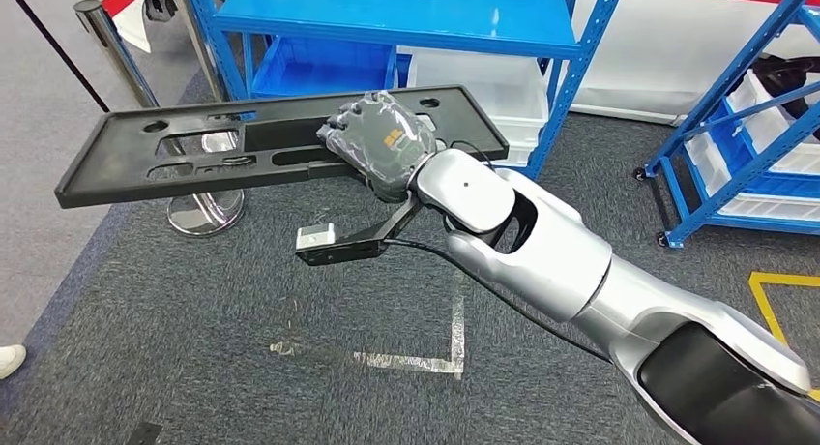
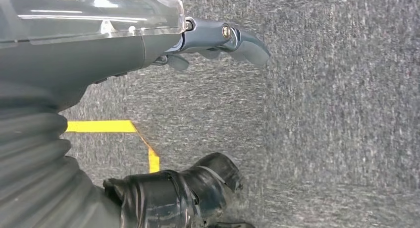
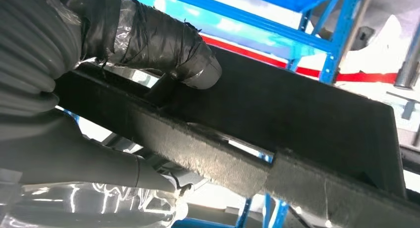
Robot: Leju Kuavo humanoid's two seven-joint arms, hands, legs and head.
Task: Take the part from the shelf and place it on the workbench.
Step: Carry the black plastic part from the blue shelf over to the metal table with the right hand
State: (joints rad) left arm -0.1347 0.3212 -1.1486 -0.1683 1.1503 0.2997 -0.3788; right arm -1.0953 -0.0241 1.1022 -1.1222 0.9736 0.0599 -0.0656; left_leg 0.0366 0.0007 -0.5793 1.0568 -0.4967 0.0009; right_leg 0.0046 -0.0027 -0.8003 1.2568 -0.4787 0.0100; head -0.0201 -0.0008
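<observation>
1. Currently, the right robot hand [image 1: 379,143] is gripping the part [image 1: 193,155], a long, flat black panel with slots and holes cut through it, and is holding it in the air above the grey carpeted floor [image 1: 193,300].
2. The part is lying roughly level in the head view, tilting slightly, with most of its length reaching out to the left of the hand.
3. In the right wrist view, the taped thumb [image 3: 163,42] is pressing on one face of the part [image 3: 297,109] while the other fingers [image 3: 99,163] are wrapping under its thick edge.
4. The blue shelf [image 1: 406,19] is standing just behind the part, with a blue bin [image 1: 319,68] and a white bin [image 1: 498,87] sitting on its lower level.
5. The left robot hand [image 2: 218,39] is hanging over the carpet with nothing in it, its fingers apart, near a yellow floor line [image 2: 104,126].
6. A chrome stanchion base [image 1: 205,211] is resting on the floor beneath the part.
7. Silver tape [image 1: 425,353] is marking a corner on the carpet below the right arm.
</observation>
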